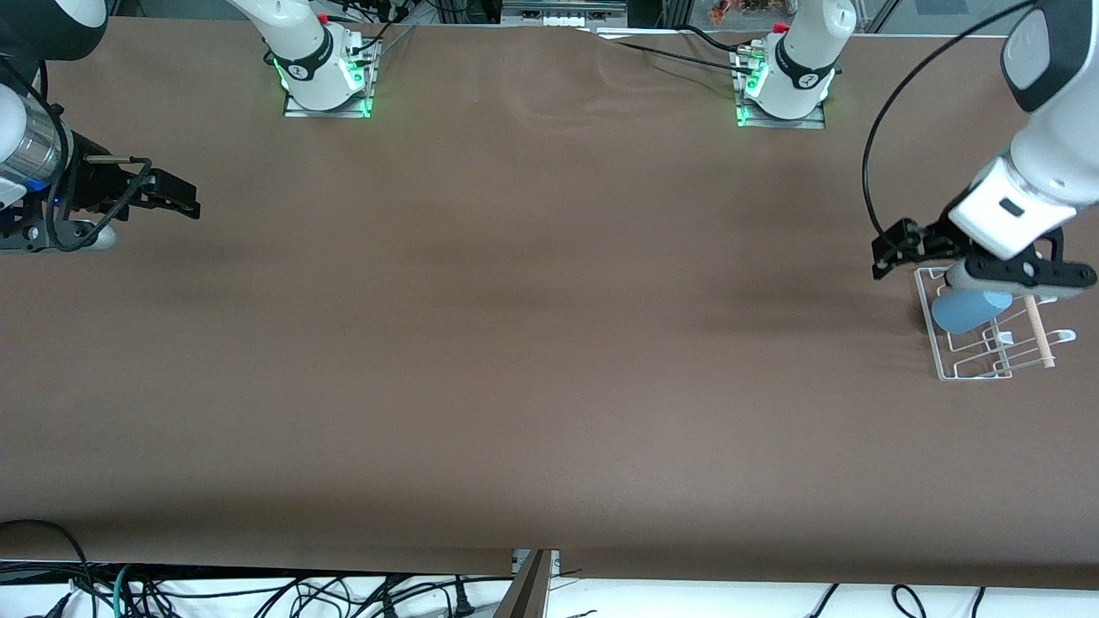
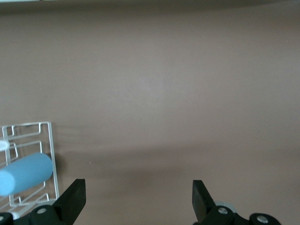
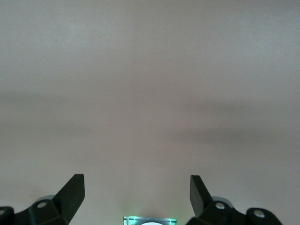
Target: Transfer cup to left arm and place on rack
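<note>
The light-blue cup (image 1: pixel 966 309) lies on its side on the white wire rack (image 1: pixel 970 367) at the left arm's end of the table. The rack's wooden rod (image 1: pixel 1037 330) runs along the side toward the table's end. My left gripper (image 1: pixel 886 249) is open and empty, high above the table, apart from the cup. In the left wrist view the cup (image 2: pixel 26 172) and the rack (image 2: pixel 50 140) show off to one side of the open gripper (image 2: pixel 137 187). My right gripper (image 1: pixel 187 202) waits open and empty at the right arm's end of the table (image 3: pixel 137 183).
The brown table (image 1: pixel 549 343) is bare between the two grippers. The arm bases (image 1: pixel 324 81) (image 1: pixel 786 90) stand lit green along the table's edge farthest from the front camera. The right arm's base plate shows in the right wrist view (image 3: pixel 150 220). Cables hang below the near edge.
</note>
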You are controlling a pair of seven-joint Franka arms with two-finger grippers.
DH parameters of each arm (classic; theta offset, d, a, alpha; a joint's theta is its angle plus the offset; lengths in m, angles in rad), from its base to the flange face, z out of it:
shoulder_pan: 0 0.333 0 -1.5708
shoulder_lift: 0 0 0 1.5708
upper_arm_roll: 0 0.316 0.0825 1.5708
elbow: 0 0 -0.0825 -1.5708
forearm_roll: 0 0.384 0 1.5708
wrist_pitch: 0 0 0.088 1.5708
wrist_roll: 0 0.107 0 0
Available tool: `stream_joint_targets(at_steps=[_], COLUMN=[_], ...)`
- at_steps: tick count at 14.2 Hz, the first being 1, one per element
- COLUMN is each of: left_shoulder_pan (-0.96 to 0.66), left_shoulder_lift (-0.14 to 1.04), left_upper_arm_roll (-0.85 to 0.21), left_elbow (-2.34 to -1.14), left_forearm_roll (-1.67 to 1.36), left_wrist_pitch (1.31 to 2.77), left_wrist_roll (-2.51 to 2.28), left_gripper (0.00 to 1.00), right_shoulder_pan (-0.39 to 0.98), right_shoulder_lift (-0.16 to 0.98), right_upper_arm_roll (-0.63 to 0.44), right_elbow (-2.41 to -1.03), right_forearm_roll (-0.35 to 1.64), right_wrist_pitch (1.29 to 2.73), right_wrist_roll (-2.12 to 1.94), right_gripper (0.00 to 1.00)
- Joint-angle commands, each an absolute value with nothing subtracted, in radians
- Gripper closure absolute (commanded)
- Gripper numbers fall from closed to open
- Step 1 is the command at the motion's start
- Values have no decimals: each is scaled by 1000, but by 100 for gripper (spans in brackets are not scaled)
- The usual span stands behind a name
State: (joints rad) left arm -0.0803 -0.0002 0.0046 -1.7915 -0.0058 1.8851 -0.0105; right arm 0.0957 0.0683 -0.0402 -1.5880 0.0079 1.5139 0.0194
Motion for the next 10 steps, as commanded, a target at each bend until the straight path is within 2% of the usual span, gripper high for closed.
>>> stream_joint_targets(at_steps=[1, 5, 10], left_shoulder_pan=[-84, -23, -2], left_shoulder_lift=[-48, -40, -32], left_upper_arm_roll=[9, -41, -48], left_elbow=[-1855, -1847, -1844], left_forearm_roll=[99, 97, 75], left_wrist_pitch=[1893, 1855, 1853], left_wrist_roll=[-12, -17, -14], left_gripper=[0, 0, 0], right_shoulder_pan=[95, 95, 95], right_shoulder_lift=[75, 75, 75], right_upper_arm_roll=[-41, -41, -41], right_elbow=[-1566, -1566, -1566], right_forearm_roll=[21, 21, 20], right_wrist_pitch=[1503, 1502, 1502], right_wrist_roll=[17, 17, 17], right_gripper=[1, 1, 1])
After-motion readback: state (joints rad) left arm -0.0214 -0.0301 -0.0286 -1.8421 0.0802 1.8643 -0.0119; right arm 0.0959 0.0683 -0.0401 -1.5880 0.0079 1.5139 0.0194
